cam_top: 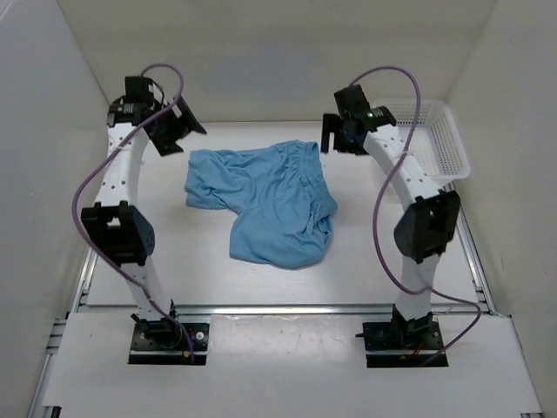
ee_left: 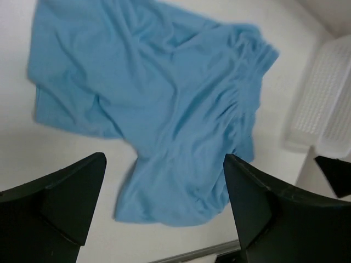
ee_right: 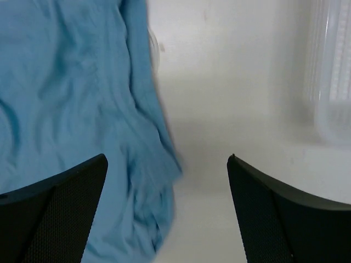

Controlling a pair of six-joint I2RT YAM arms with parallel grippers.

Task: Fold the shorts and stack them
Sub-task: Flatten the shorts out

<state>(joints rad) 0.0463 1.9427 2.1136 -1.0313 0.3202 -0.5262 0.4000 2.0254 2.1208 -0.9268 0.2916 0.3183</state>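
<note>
A white mesh basket [cam_top: 435,139] sits at the far right corner of the pale surface [cam_top: 218,270], seemingly close against the side wall [cam_top: 513,131]. A metal rail [cam_top: 278,307] borders its near edge.

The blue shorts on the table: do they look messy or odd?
Yes. The shorts lie crumpled mid-table rather than flat, and the leg nearest the arms is bunched and wrinkled. Nothing looks torn or spilled, and the white basket sits upright at the far right.
</note>
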